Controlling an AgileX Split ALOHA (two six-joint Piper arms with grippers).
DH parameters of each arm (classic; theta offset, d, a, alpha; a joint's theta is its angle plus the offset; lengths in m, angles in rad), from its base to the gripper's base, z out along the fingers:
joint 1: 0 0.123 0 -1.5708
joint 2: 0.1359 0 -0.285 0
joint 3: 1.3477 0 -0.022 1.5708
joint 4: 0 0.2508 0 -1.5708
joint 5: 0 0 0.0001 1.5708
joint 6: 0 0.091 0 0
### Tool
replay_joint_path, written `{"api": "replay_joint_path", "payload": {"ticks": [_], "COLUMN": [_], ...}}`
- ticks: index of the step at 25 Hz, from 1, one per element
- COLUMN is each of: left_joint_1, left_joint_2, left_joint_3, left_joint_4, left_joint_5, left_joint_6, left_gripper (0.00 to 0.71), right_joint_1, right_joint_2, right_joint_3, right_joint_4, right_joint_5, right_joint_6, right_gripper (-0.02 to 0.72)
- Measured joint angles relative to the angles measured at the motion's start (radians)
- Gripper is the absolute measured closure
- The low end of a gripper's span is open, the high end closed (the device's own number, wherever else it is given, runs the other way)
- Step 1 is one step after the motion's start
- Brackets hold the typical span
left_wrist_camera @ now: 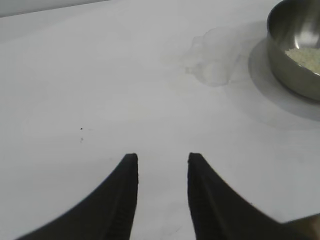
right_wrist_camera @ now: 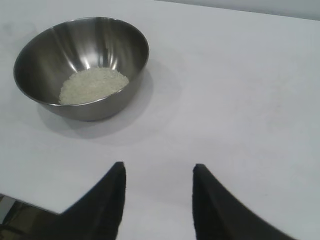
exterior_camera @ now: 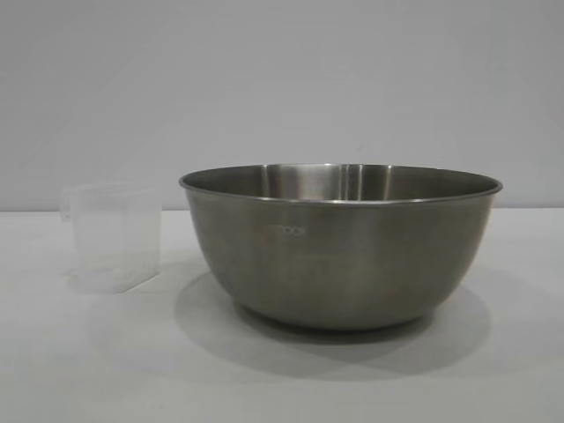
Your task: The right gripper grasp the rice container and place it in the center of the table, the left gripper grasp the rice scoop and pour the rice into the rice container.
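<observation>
Both tools, left tool (left_wrist_camera: 162, 165) and right tool (right_wrist_camera: 159, 172), gape empty; rice (right_wrist_camera: 92, 85) fills bowl (exterior_camera: 339, 247), scoop (exterior_camera: 113, 236) seemingly empty.

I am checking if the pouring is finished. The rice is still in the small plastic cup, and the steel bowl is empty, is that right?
No. The rice lies as a pale heap inside the steel bowl, as the right wrist view shows. The plastic cup looks empty and stands upright on the table beside the bowl.

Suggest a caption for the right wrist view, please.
Rice heaped in the rice container; open right gripper hangs back.
</observation>
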Motion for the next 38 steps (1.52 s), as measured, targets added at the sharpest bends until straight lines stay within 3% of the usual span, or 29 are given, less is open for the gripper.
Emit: {"api": "replay_joint_path", "payload": {"ticks": [14, 20, 28, 38], "left_joint_1": [0.0, 0.002, 0.106, 0.145], "left_joint_2": [0.0, -0.002, -0.002, -0.002], "left_joint_3": [0.0, 0.0, 0.0, 0.0], "left_joint_4": [0.0, -0.002, -0.002, -0.002], "left_joint_5": [0.0, 0.0, 0.0, 0.0], "left_joint_6": [0.0, 0.0, 0.0, 0.0], "left_gripper": [0.506, 0.506, 0.506, 0.506], "right_joint_1": [0.0, -0.113, -0.279, -0.328], "right_joint_2": [-0.017, -0.03, -0.03, -0.03], "right_joint_3": [0.0, 0.0, 0.0, 0.0], "right_joint_4": [0.0, 0.006, 0.006, 0.007], "right_joint_5": [0.0, 0.0, 0.0, 0.0], "right_joint_6": [0.0, 0.0, 0.0, 0.0], "right_gripper": [0.438, 0.438, 0.438, 0.438]}}
